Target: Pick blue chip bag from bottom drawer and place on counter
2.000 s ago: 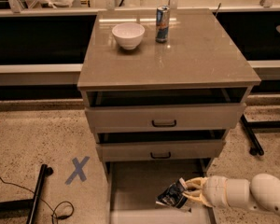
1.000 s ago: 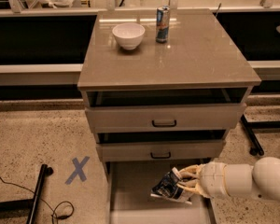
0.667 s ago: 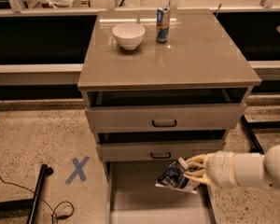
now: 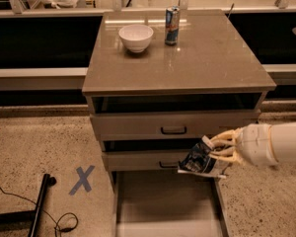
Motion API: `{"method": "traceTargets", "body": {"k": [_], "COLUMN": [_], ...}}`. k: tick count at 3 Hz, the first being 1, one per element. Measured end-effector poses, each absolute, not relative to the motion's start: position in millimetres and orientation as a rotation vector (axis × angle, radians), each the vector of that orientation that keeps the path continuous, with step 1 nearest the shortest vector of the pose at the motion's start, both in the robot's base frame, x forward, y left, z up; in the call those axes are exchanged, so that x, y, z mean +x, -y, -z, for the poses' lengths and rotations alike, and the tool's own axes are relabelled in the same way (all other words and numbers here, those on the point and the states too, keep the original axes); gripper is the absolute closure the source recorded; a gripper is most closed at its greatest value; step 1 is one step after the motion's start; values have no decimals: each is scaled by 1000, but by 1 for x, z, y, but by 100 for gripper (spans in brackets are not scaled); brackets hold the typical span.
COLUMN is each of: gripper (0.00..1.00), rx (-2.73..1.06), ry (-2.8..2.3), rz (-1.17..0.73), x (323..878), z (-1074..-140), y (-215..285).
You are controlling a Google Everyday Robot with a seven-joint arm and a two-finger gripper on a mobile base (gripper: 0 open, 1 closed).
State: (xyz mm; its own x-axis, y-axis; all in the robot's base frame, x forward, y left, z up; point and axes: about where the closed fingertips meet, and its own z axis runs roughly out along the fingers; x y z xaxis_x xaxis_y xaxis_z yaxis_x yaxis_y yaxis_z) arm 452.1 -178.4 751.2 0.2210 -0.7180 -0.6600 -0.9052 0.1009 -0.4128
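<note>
The blue chip bag is a crinkled dark-blue foil bag held in the air in front of the middle drawer, above the open bottom drawer. My gripper comes in from the right on a white arm and is shut on the bag's right end. The bottom drawer is pulled out and its tray looks bare. The counter is the glossy grey-brown top of the cabinet, well above the bag.
A white bowl and a blue-silver drink can stand at the back of the counter. Two upper drawers with black handles are partly open. A blue tape X and a black stand with cable lie on the floor at left.
My gripper has lifted the blue chip bag up out of the bottom drawer, from near the tray floor to the height of the middle drawer front.
</note>
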Motion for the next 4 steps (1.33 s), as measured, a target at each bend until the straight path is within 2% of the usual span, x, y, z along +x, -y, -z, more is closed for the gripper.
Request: {"method": "traceTargets", "body": {"k": [3,4], "gripper": [100,100], "rx": [-1839,-1874], "ry": [-1460,-1534], "rz": [-207,-201], "x": [561,604], "z": [-900,-912], "y": [175,180]}}
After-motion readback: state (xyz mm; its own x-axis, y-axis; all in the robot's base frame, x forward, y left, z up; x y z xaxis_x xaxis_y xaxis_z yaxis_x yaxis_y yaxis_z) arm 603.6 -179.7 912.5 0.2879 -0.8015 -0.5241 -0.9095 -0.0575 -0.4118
